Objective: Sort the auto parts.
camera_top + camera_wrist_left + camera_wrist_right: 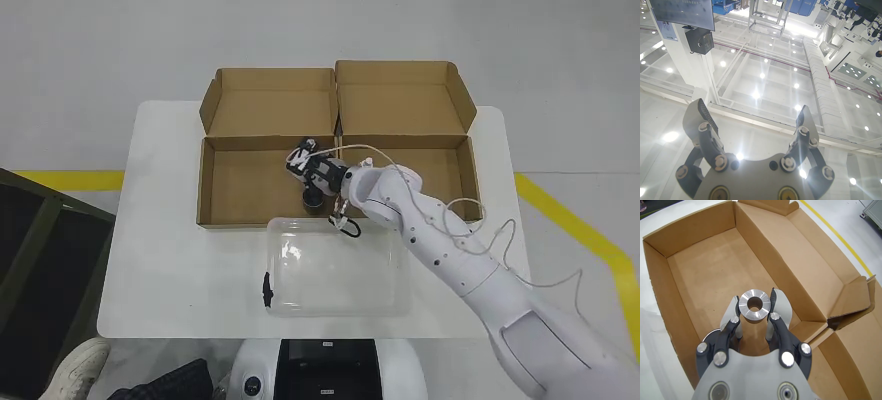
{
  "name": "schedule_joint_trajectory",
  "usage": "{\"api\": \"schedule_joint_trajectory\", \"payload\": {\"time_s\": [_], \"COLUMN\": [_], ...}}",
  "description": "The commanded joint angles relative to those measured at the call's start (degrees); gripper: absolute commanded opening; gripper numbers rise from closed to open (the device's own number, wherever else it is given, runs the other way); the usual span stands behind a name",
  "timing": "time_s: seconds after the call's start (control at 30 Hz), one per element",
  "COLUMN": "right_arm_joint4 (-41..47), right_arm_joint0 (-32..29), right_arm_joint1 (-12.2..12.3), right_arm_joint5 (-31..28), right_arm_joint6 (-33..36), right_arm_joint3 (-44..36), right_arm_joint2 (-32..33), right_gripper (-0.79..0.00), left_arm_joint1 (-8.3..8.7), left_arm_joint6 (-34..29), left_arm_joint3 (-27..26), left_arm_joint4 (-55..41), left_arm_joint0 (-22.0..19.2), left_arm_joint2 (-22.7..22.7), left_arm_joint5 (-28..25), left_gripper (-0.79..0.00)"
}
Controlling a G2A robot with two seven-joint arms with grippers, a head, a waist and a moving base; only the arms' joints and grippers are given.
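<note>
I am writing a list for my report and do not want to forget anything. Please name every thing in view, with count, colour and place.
table: one, white, under everything.
cardboard boxes: two, brown, lids open, side by side at the table's far side.
clear container: one, transparent, in front of the boxes.
small black piece: one, black, at the container's left edge; too small to identify.
metal ring: one, silver, held above the left box's floor.
floor tape: yellow, on the floor on both sides of the table.
right gripper: jaws shut on the metal ring.
left gripper: jaws open, pointing at the ceiling.
</note>
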Motion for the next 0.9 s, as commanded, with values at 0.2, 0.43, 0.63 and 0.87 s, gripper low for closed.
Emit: {"api": "schedule_joint_trajectory", "payload": {"time_s": [0.2, 0.43, 0.63, 0.87], "right_arm_joint4": [1.2, 1.8, 1.7, 0.7], "right_arm_joint0": [1.5, 2.5, 3.1, 3.2], "right_arm_joint1": [-1.5, -2.8, -3.7, -4.1], "right_arm_joint5": [-0.6, -0.7, -1.1, -1.5], "right_arm_joint6": [3.0, 4.4, 4.9, 4.5], "right_arm_joint3": [2.9, 5.7, 7.5, 7.1], "right_arm_joint2": [-0.4, -0.8, -1.0, -0.1], "right_gripper": [-0.785, -0.702, -0.613, -0.594], "left_arm_joint1": [0.0, 0.0, 0.0, 0.0], "left_arm_joint6": [0.0, 0.0, 0.0, 0.0], "left_arm_joint3": [0.0, 0.0, 0.0, 0.0], "left_arm_joint4": [0.0, 0.0, 0.0, 0.0], "left_arm_joint0": [0.0, 0.0, 0.0, 0.0], "left_arm_joint2": [0.0, 0.0, 0.0, 0.0], "left_arm_joint5": [0.0, 0.0, 0.0, 0.0], "left_gripper": [0.0, 0.0, 0.0, 0.0]}}
